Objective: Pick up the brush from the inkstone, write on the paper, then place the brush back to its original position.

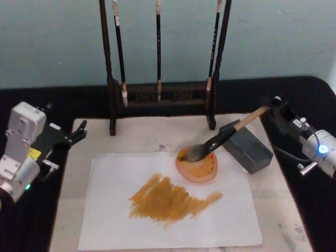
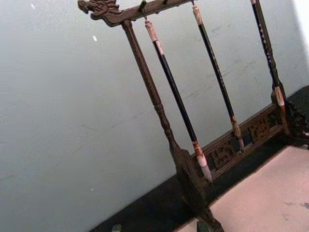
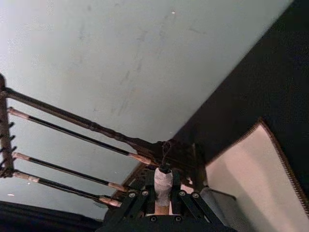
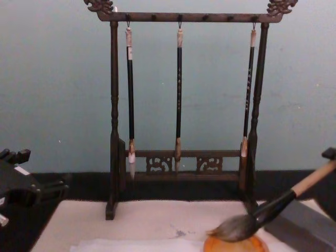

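The brush (image 1: 226, 137) slants down from right to left, its tan handle crossing the dark grey inkstone block (image 1: 249, 149). Its bushy bristles sit over a round orange ink dish (image 1: 197, 167). I cannot tell whether the handle touches the block. My right gripper (image 1: 275, 106) is shut on the handle's top end. In the right wrist view the pale end with its cord loop (image 3: 163, 181) sits between the fingers. The paper (image 1: 220, 220) lies in front and carries a broad orange-brown smear. My left gripper (image 1: 80, 131) hangs open at the mat's left edge, holding nothing.
A dark wooden rack (image 1: 163, 97) with three thin black-handled brushes stands at the back of the cream mat (image 1: 142, 136). Black tabletop surrounds the mat. In the chest view the brush (image 4: 273, 207) hangs low at the right, in front of the rack (image 4: 181, 157).
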Available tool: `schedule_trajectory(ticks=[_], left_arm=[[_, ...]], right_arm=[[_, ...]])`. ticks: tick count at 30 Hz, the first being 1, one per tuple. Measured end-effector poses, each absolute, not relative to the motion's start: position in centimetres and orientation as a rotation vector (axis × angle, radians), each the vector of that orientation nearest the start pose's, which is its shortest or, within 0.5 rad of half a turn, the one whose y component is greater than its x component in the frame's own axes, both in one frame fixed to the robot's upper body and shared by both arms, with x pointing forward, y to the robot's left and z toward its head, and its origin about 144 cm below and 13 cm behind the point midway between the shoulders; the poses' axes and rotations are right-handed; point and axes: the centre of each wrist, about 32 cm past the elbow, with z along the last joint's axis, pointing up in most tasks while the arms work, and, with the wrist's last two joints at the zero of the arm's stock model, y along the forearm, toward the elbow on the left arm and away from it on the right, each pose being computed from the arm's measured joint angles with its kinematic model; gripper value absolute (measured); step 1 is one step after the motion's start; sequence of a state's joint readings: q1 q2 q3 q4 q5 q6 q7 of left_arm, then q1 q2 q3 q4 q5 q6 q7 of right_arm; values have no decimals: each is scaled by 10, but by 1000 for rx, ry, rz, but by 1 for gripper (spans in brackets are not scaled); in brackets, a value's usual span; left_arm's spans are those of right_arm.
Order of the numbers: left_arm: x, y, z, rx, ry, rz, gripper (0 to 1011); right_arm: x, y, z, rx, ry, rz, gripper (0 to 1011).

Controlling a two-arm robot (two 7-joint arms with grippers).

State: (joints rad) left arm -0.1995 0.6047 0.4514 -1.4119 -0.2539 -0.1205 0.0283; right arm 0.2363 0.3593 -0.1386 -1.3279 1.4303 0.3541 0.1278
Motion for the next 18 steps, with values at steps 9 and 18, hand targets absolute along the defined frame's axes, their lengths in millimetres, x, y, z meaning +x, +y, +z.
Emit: schedule_trajectory(ticks=[9, 18], left_arm=[[489, 310, 1140, 304, -285, 1248, 1010], [489, 310, 1140, 304, -285, 1248, 1010]], right_arm=[[529, -316, 1153, 520, 1042, -1106, 179], [537, -316, 1151, 493, 1043, -1127, 179]])
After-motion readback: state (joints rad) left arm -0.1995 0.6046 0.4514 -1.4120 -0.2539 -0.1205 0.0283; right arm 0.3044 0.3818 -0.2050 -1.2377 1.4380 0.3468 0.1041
